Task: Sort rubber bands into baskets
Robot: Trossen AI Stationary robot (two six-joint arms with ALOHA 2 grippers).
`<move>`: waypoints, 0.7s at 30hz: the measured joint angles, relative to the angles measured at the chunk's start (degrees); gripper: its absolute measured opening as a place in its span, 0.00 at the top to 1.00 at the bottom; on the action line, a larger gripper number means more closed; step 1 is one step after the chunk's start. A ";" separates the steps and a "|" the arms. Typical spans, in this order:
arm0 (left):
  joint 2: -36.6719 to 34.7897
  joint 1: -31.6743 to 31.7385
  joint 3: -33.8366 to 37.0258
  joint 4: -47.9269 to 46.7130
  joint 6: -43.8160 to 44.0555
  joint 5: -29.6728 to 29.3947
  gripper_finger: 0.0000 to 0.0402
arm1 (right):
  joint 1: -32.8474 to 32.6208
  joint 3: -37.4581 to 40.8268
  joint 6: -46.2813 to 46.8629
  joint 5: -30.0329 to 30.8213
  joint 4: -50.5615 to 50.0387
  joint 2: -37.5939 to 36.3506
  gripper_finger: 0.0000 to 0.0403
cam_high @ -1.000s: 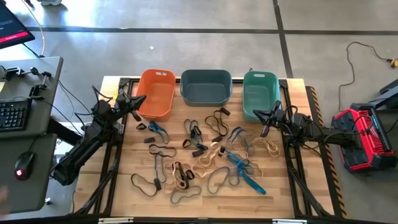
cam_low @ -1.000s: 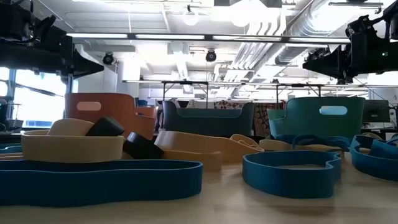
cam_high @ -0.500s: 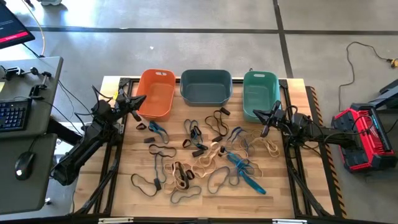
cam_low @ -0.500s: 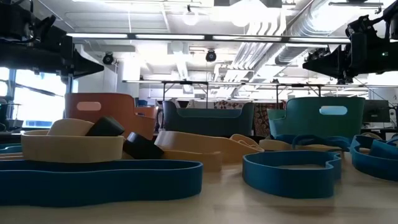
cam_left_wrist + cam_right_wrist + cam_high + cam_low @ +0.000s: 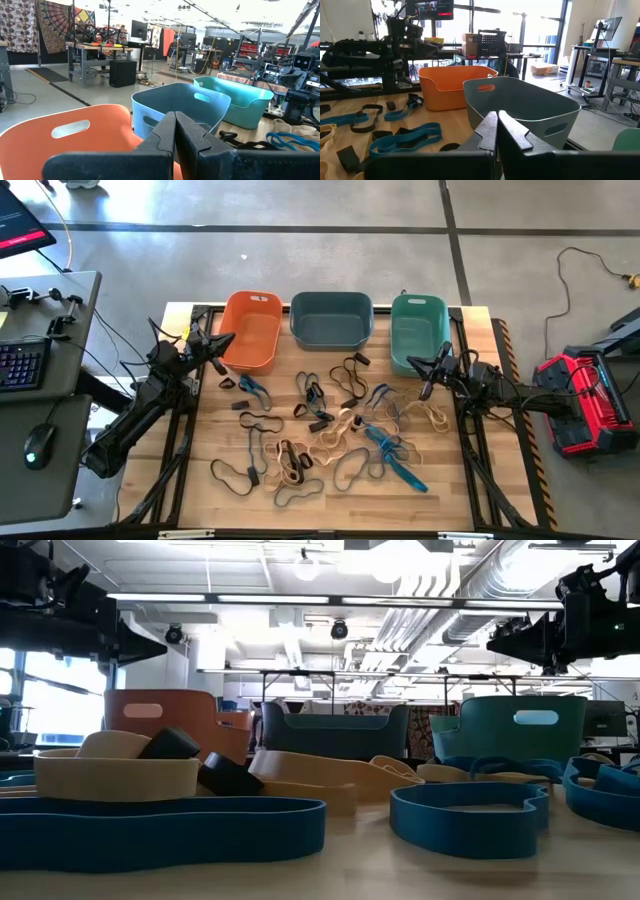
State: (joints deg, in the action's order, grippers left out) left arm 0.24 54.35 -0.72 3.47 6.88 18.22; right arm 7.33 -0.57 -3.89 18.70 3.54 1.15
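Many rubber bands [image 5: 330, 430] in blue, black and tan lie scattered on the wooden table [image 5: 440, 490], in front of three baskets at the far edge: orange [image 5: 251, 330], slate blue-grey [image 5: 331, 319] and teal green [image 5: 419, 330]. My left gripper [image 5: 228, 339] is shut and empty, raised by the orange basket's left side. My right gripper [image 5: 415, 363] is shut and empty, raised just in front of the teal basket. The shut fingertips show in the left wrist view [image 5: 174, 116] and the right wrist view [image 5: 497, 115].
A desk with keyboard and mouse [image 5: 38, 442] stands left of the table. A red device [image 5: 588, 400] lies on the floor at the right. Bare wood shows along the table's near edge and left side.
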 joint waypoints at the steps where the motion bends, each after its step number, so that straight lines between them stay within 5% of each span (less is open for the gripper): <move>1: -0.01 0.01 0.00 0.00 0.00 0.00 1.00 | 0.00 -0.01 -0.01 0.00 -0.01 0.01 1.00; 21: 0.01 -0.01 0.00 1.07 0.01 0.00 1.00 | 0.02 0.01 0.01 0.00 -0.01 0.01 1.00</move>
State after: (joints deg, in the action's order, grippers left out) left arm 0.25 54.35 -0.72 4.54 6.89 18.22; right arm 7.35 -0.56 -3.88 18.70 3.53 1.16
